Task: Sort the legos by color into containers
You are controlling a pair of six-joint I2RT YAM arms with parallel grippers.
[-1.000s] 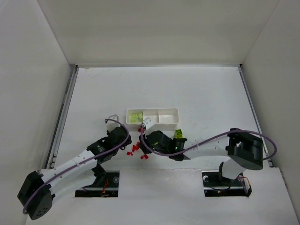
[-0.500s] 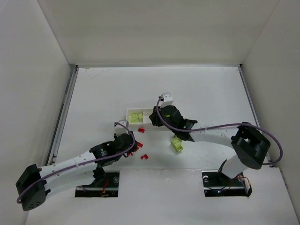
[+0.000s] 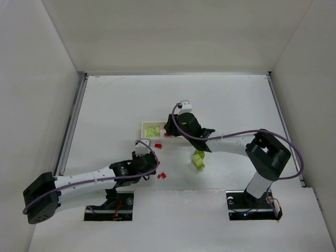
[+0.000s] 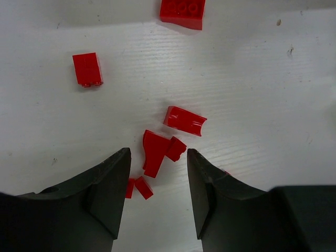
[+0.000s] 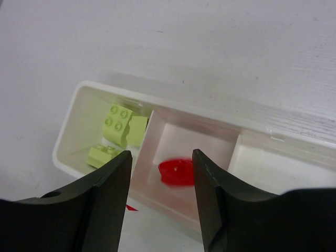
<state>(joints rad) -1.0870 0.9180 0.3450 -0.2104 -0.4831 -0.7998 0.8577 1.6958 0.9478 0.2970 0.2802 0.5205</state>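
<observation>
Your left gripper (image 4: 157, 153) hangs low over the table (image 4: 252, 79) with its fingers (image 4: 107, 189) apart and gripping nothing. In the gap between the tips lie a red wedge (image 4: 154, 152) and a smaller red chip (image 4: 176, 148) that touches it — neither touches a finger. Two more red scraps (image 4: 139, 187) sit just beside the inner face of the finger on the left side of that wrist view. Just ahead of the tips lies a curved red piece (image 4: 185, 121). Further ahead and off to the left is a small red brick (image 4: 87, 69), well apart from the fingers. A larger red brick (image 4: 182, 11) is cut off by the far edge of the view.

Your right gripper (image 5: 161, 155) is over the white tray (image 5: 79, 126), its fingers (image 5: 105, 194) spread wide with nothing clamped between them. Through the gap you see a red lego (image 5: 176, 172) in the middle compartment, too blurred to tell its shape. The end compartment ahead of the finger on the left of that view holds yellow-green bricks (image 5: 119, 125) — at least three, bunched together. From overhead, some loose yellow-green bricks (image 3: 198, 160) lie on the table behind the right fingers, beside the forearm and outside the tray.
</observation>
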